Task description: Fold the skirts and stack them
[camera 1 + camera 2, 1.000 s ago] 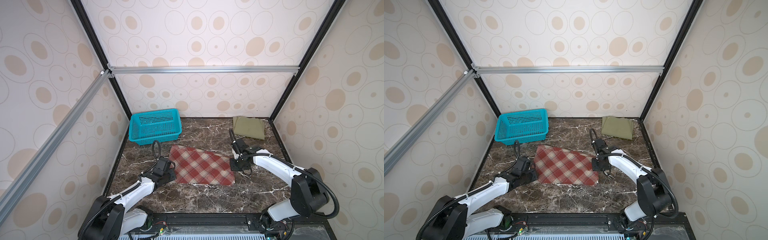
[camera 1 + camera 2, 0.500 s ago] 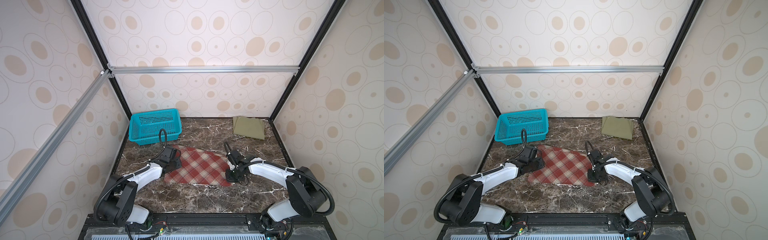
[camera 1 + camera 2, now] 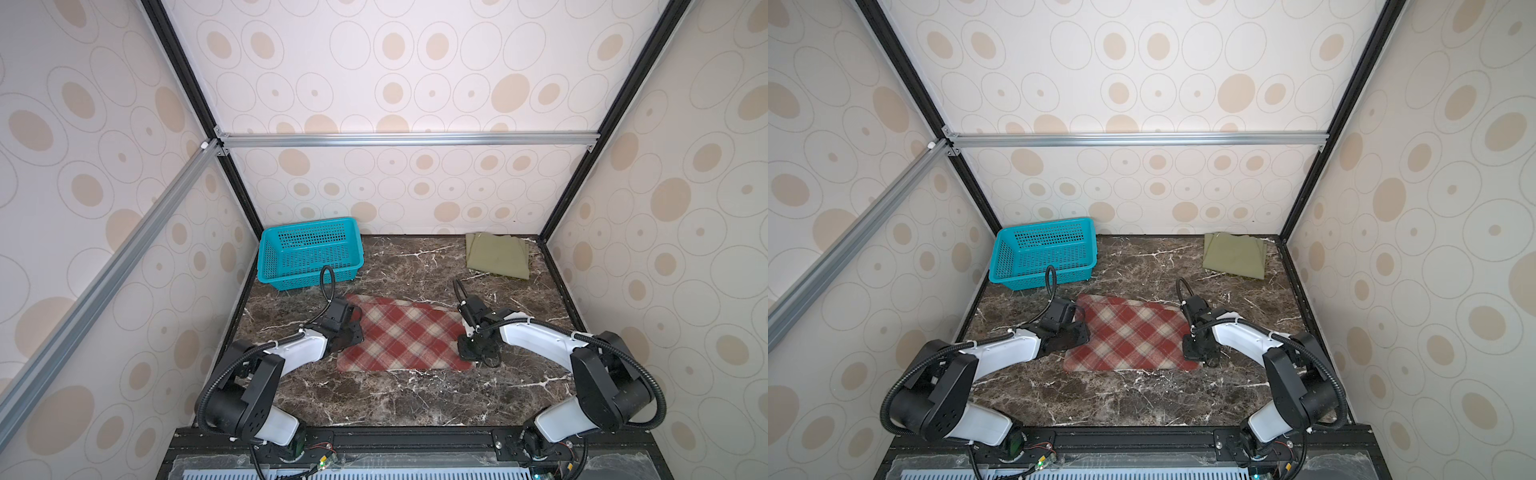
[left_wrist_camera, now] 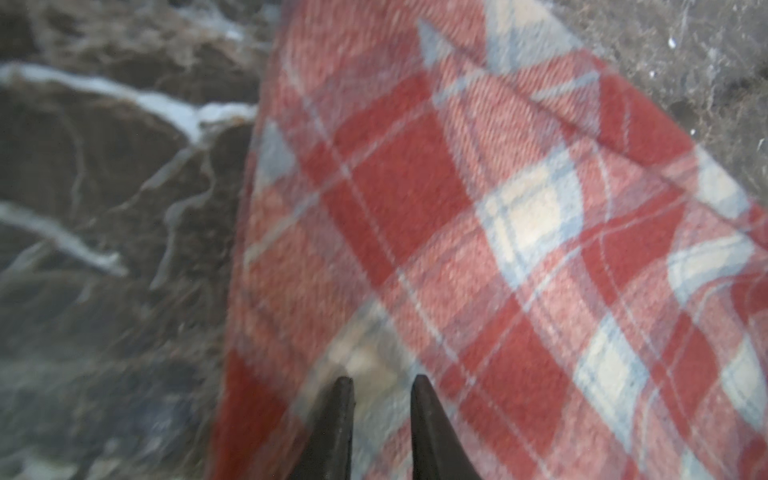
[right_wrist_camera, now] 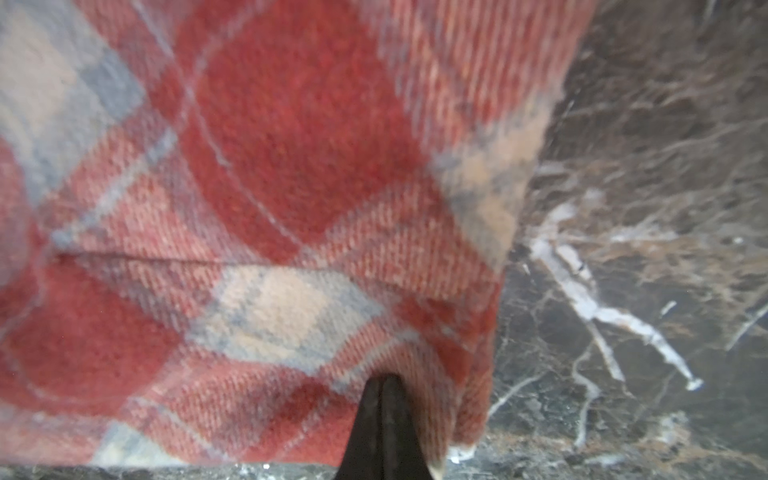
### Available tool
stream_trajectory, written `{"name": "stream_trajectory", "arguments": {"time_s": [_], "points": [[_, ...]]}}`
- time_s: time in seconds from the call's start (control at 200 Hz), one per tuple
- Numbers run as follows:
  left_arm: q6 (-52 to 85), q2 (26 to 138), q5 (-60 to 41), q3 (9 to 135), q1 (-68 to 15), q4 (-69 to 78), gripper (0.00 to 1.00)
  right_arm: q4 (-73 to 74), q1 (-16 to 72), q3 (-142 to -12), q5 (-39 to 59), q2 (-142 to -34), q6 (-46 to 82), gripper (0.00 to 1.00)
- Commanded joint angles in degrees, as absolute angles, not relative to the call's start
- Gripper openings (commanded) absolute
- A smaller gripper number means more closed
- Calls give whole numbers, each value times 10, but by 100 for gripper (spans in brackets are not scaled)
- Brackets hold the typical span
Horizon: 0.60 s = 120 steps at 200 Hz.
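In both top views the olive skirt (image 3: pixel 496 255) lay as a flat folded pad in the far right corner of the marble table (image 3: pixel 415 399), so that half of the job looked done. The plaid skirt (image 3: pixel 403 336) lay doubled over at the middle, well apart from the olive one, partly folded but not yet stacked. The left gripper (image 3: pixel 349 328) sat at its left edge and the right gripper (image 3: pixel 471 351) at its near right corner. A teal basket (image 3: pixel 266 257) stood empty at the far left. The dark veined top was boxed in by cream walls printed with ovals, and an aluminium bar (image 3: pixel 407 139) crossed the back.

In the left wrist view the left gripper (image 4: pixel 381 380) had its jaws a narrow gap apart over the plaid skirt (image 4: pixel 457 208), close to the cloth's edge. Whether they nipped the wool I could not tell. Brown marble (image 4: pixel 104 187) lay beside it.

In the right wrist view the right gripper (image 5: pixel 382 380) had its jaws pressed together on a puckered bit of the plaid skirt (image 5: pixel 270 145), with table (image 5: pixel 644 208) beyond the hem.

I judged the rest of the plaid's folding and the stacking were left to do.
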<state>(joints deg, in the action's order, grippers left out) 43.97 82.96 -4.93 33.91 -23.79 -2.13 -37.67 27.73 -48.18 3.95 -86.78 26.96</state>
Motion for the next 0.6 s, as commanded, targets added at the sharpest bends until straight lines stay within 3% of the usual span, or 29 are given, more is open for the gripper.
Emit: {"name": "stream_trajectory", "arguments": {"time_s": [0.0, 0.05, 0.225, 0.595], "points": [[453, 799, -33, 330, -236, -43, 26, -390, 263, -507, 94, -847, 246, 0], [446, 786, -33, 340, -238, -48, 26, -392, 249, -516, 117, -832, 247, 6], [383, 788, -35, 415, -292, -55, 26, -382, 165, -518, 189, -802, 226, 40], [399, 949, -162, 531, -426, 105, 26, -304, 27, -475, 294, -830, 217, 51]]}}
